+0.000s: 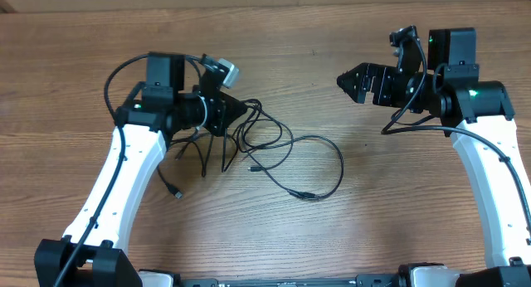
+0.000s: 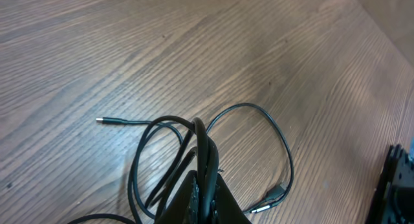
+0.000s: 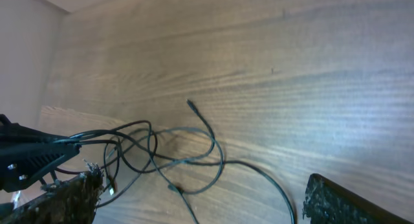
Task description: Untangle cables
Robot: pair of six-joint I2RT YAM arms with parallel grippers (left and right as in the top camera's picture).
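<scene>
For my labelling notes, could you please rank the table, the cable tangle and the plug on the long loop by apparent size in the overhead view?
1. table
2. cable tangle
3. plug on the long loop, by far the smallest

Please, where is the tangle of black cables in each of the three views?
Overhead: cables lie left of centre.
Left wrist: cables at bottom centre.
Right wrist: cables at lower left.
Shared landmark: the left pincer, shut on the cables, shows in all three.
</scene>
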